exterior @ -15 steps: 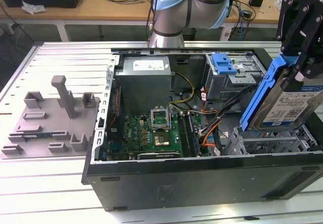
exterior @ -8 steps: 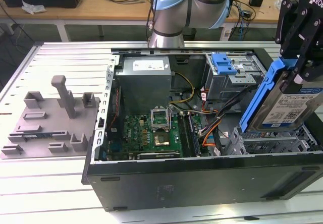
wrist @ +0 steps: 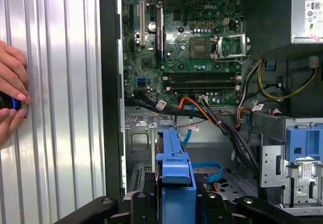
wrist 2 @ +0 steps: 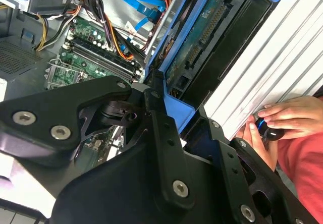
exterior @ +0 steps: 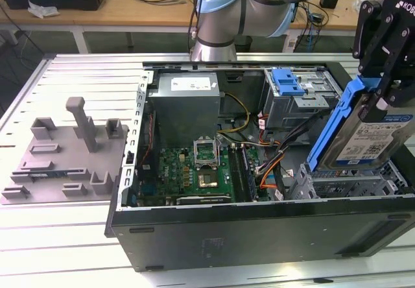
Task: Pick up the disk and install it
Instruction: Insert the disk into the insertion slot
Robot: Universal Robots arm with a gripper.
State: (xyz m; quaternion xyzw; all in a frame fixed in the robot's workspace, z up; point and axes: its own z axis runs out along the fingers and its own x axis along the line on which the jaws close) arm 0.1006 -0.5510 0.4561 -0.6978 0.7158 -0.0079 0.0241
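**A:** Start at the tabletop's [exterior: 78, 80] edge on the exterior view's left. What is there?

**B:** A grey moulded fixture [exterior: 65, 152] with pegs and slots. I take it for a parts rack, set right beside the case.

**A:** And the middle?

**B:** The computer case [exterior: 259, 236] lies on its side with the open face up. That is probably so everything inside can be reached from above. Toward the tabletop's far edge is the grey power supply box [exterior: 185, 100], with the green motherboard [exterior: 194, 171] nearer. Further toward the exterior view's right is the drive cage [exterior: 295, 90] with its blue latch.

**A:** Where is the disk?

**B:** The disk [exterior: 366, 142] is off the tabletop, in the air over the case's near corner on the exterior view's right. It sits just above a bare metal bay [exterior: 353, 184]. The jaws are opening at its upper end, across the blue bracket [exterior: 331, 129]. It hangs steeply tilted, with the label facing the near edge. I think that angle lets its lower edge lead into the bay. I cannot tell whether it touches the bay.

**A:** Anything else?

**B:** In the first wrist view a hand [wrist: 11, 100] rests on the ribbed tabletop beside the case. It holds a small dark device [wrist: 7, 103] with a blue light.
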